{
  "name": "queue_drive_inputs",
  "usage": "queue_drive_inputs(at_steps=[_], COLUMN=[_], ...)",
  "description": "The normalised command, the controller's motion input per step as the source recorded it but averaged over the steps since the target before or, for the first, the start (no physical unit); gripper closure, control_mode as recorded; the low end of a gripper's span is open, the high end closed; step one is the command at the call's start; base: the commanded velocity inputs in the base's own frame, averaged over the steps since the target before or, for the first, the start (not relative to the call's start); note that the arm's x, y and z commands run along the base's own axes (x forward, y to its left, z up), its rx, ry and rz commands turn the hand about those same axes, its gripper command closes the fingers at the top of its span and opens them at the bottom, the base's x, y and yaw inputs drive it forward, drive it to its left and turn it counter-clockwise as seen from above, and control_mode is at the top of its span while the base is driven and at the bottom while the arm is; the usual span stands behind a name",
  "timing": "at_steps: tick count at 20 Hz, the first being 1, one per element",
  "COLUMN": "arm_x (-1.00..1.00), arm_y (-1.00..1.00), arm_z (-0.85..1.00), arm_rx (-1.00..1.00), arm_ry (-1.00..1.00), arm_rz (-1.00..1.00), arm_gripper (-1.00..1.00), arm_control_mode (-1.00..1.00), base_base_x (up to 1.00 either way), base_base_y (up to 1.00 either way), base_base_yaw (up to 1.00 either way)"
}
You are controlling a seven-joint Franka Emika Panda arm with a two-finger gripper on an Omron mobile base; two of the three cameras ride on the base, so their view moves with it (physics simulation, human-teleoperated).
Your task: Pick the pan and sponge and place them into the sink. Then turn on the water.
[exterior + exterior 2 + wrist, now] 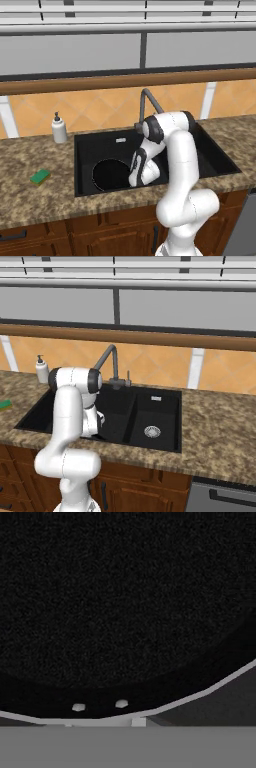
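Your pan (109, 173) sits tilted in the large left basin of the black sink (84, 145), its thin pale rim showing as a circle just left of the lowered arm; from the hand camera the pan (125, 602) sits right below the lens, its dark inside spread wide and the pale rim curving across the near edge. Your gripper (136, 181) hangs low inside that basin at the pan's right side, but you cannot tell from these views whether its jaws are together, apart, or on the pan, since the wrist covers them. The sponge (40, 176), green with a yellow layer, rests on the speckled granite counter (30, 200) well left of the sink, toward the near edge. A white soap dispenser (59, 128) stands at the far left corner of the sink. The dark gooseneck faucet (111, 367) rises behind the divider, and the smaller right basin shows its round silver drain (152, 431).
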Motion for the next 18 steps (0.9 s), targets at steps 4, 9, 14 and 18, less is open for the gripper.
queue_drive_inputs(at_steps=[4, 9, 14, 18], arm_x=[0.00, 0.00, 0.00, -0.01], arm_y=[0.11, 0.01, 0.00, 0.10], arm_z=[-0.18, 0.18, 0.75, 1.00], arm_rx=[0.05, 0.06, 0.00, 0.00], arm_ry=[-0.11, -0.02, 0.02, 0.01], arm_rz=[0.00, 0.00, 0.00, 0.00], arm_gripper=[-1.00, -1.00, -1.00, -1.00], arm_control_mode=[-1.00, -1.00, -1.00, -1.00], base_base_x=[0.00, 0.00, 0.00, 0.00], base_base_y=[0.00, 0.00, 0.00, 0.00], base_base_yaw=[0.00, 0.00, 0.00, 0.00])
